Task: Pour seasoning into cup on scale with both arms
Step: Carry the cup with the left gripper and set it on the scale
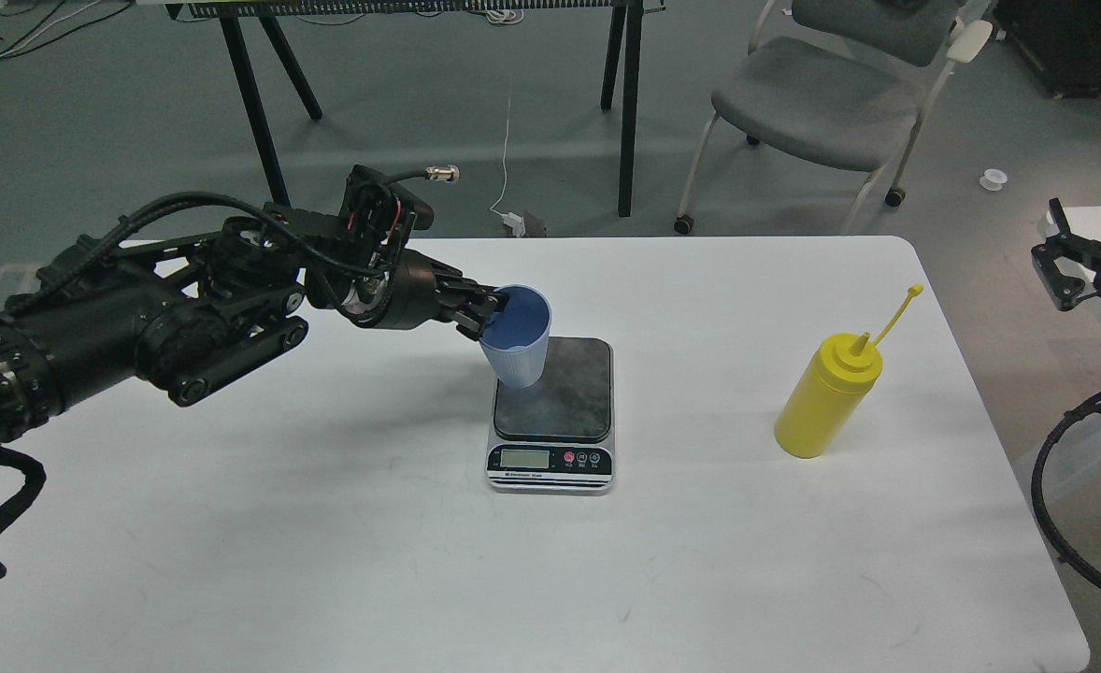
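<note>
My left gripper (487,310) is shut on the rim of the light blue cup (519,348) and holds it upright just above the left part of the scale's dark plate (564,393). Whether the cup touches the plate, I cannot tell. The scale stands at the table's middle, its LCD and buttons facing me. The yellow seasoning bottle (826,399) stands upright to the right, its cap strap sticking up. My right gripper (1069,262) is at the far right edge, off the table and away from the bottle; its fingers cannot be told apart.
The white table (326,523) bears only the scale and bottle. Behind it stand black table legs (261,121) and a grey chair (822,103). A white cable (507,159) lies on the floor.
</note>
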You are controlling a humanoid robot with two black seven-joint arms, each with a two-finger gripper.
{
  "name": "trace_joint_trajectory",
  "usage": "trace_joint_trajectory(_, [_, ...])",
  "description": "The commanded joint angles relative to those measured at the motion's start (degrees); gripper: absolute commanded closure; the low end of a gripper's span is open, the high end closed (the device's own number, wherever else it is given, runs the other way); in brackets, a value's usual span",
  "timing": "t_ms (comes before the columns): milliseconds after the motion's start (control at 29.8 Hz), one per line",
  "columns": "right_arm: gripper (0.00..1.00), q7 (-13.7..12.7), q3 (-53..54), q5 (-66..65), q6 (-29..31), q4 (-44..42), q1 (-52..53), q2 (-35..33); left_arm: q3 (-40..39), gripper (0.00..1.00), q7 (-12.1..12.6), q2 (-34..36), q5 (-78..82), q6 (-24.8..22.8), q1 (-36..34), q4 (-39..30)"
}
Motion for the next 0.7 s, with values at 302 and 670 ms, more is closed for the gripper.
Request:
trace_joint_trajectory(302, [0.0,0.0,0.0,0.0,0.0,-0.1,0.0,0.0,0.1,0.92,1.2,-7.2,-0.1,0.0,0.7,5.0])
trace_joint_trajectory(670, [0.0,-0.1,0.0,0.0,0.0,0.0,-0.1,0.0,-0.7,0.25,1.1,-8.4,-1.6,1.7,1.5,5.8])
